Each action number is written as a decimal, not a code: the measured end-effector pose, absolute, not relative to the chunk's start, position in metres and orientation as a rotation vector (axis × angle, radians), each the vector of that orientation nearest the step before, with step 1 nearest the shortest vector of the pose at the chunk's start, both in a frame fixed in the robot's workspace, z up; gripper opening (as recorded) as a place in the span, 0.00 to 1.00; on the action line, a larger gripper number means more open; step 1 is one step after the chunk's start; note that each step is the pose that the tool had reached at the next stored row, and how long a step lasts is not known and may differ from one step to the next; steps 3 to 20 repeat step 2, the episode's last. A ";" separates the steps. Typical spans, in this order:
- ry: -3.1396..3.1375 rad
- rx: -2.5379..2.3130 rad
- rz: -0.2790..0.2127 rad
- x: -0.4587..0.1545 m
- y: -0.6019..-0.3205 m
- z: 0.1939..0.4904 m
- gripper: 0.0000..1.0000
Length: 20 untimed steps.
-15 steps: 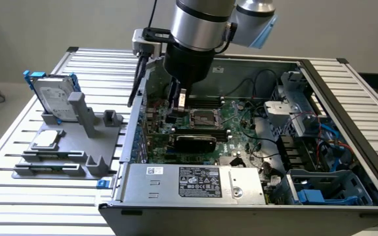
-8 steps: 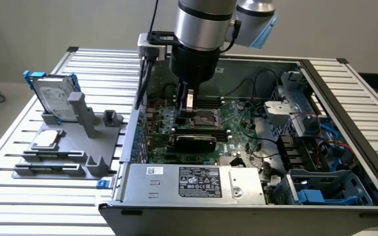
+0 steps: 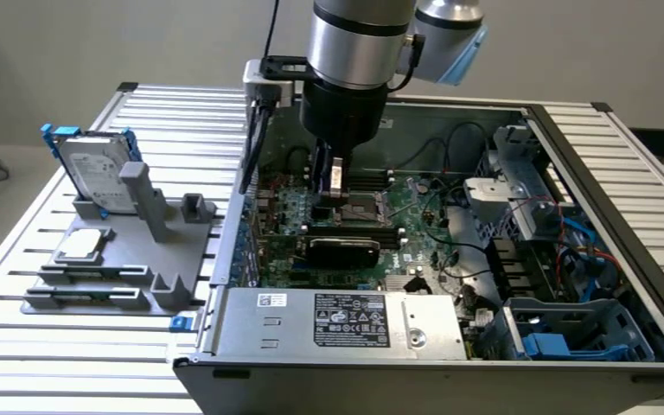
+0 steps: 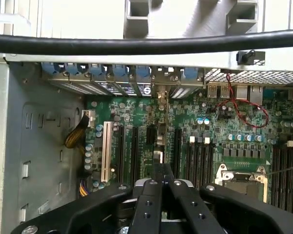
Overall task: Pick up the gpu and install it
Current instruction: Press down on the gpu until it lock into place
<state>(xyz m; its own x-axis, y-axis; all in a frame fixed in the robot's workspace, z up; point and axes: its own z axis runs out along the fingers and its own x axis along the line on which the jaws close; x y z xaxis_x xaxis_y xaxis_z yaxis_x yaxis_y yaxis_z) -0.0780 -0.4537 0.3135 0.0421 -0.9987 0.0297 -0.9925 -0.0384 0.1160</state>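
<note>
Over the open computer case on the slatted bench I've got the arm pointing straight down, tool hanging above the motherboard near the CPU socket.

Tool state: on the wrist cam the tool has its fingers drawn right together, approx. no gap. I can't make out anything clamped between them.

The gpu is inside the case, on the board's expansion slot area, black glossy cover showing. It lies lengthwise along the slots, between the CPU socket and the silver power supply with its label. In the exterior view it sits just below the tool tip and apart from it. Can't tell from here whether it's fully seated.

Wrist cam also gives me the motherboard, with the row of long black slots, one white slot, the CPU socket and a looped red wire. A thick black cable runs across that pic.

Outside the case, on the exterior view's left, a grey fixture sits on the bench. The hard drive w/ blue frame stands upright in it, and a small silver part lies flat on it.
</note>
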 end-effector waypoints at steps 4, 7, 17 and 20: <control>-2.103 2.190 -0.090 -0.078 -0.454 0.314 0.11; -2.103 2.190 -0.090 -0.078 -0.454 0.314 0.11; -2.103 2.190 -0.090 -0.078 -0.454 0.314 0.11; -2.103 2.190 -0.090 -0.078 -0.454 0.314 0.11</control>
